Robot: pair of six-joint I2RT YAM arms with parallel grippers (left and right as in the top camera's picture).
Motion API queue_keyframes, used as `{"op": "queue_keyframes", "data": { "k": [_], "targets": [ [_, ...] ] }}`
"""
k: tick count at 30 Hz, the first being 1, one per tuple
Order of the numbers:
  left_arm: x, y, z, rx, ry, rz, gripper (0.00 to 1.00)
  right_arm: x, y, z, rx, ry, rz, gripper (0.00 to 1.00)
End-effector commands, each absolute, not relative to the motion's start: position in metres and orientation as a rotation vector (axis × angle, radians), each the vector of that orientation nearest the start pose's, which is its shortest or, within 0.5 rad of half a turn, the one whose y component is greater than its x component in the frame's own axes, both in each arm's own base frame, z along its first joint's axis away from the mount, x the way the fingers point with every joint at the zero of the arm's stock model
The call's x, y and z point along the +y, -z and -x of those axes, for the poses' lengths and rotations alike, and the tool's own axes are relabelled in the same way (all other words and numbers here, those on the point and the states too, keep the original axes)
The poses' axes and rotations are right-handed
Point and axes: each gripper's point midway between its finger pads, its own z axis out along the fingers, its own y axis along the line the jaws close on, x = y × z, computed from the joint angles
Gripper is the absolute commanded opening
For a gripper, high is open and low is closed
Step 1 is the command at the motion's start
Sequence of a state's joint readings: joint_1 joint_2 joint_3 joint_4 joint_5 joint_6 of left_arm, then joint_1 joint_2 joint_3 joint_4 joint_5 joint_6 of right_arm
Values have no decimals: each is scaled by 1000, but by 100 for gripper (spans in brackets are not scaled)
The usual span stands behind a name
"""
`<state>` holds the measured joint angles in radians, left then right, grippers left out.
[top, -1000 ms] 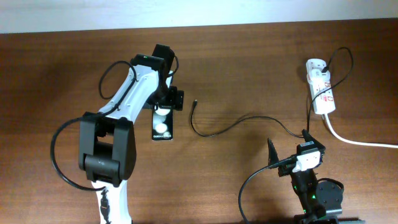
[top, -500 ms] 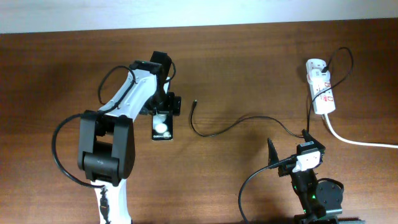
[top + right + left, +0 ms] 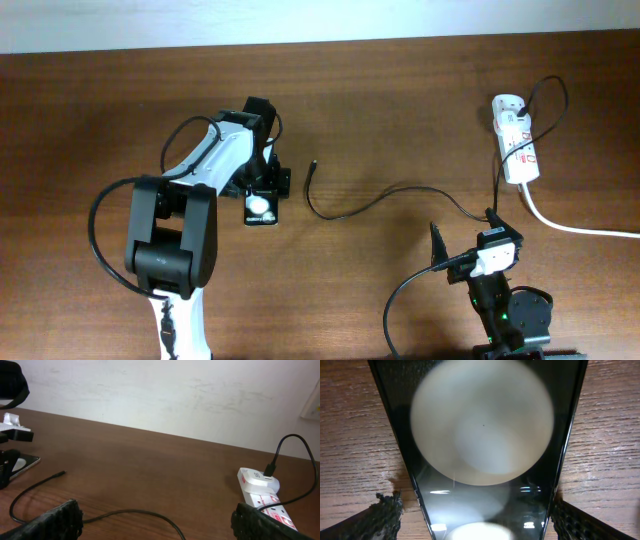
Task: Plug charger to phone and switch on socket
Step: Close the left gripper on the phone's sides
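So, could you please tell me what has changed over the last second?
The left gripper moved down the overhead picture onto the phone and now straddles it, open, gripping nothing. The phone, charger, socket and right gripper stayed put.

A phone (image 3: 261,208) lies flat on the desk (image 3: 400,100), left of centre. The left hand (image 3: 263,184) is directly above its far end, one finger on either side. The charger (image 3: 345,213) has its tip just right of the phone, not touching it, and curves right across the desk to the socket (image 3: 516,150) at the far right. The right hand (image 3: 463,224) sits near the front edge, right of centre.
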<state>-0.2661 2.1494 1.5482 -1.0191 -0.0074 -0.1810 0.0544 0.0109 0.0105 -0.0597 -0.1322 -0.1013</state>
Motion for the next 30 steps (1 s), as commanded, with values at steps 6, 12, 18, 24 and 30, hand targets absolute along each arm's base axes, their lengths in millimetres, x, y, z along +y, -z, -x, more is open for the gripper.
{"op": "queue_keyframes", "data": {
  "k": [6,12,18,24,30],
  "targets": [
    [-100,8,-370,3211,-16,-49,99,40,-159,-243,1617,-91,239,99],
    [-107,8,-369,3208,-19,33,99,40,-159,-243,1617,-91,239,99],
    [-115,8,-366,3207,-34,-11,95,40,-159,-243,1617,-91,239,99],
    [-113,8,-369,3193,-60,-11,89,40,-159,-243,1617,-91,239,99],
    [-108,13,-376,3152,-99,-11,89,40,-159,-243,1617,-91,239,99]
  ]
}}
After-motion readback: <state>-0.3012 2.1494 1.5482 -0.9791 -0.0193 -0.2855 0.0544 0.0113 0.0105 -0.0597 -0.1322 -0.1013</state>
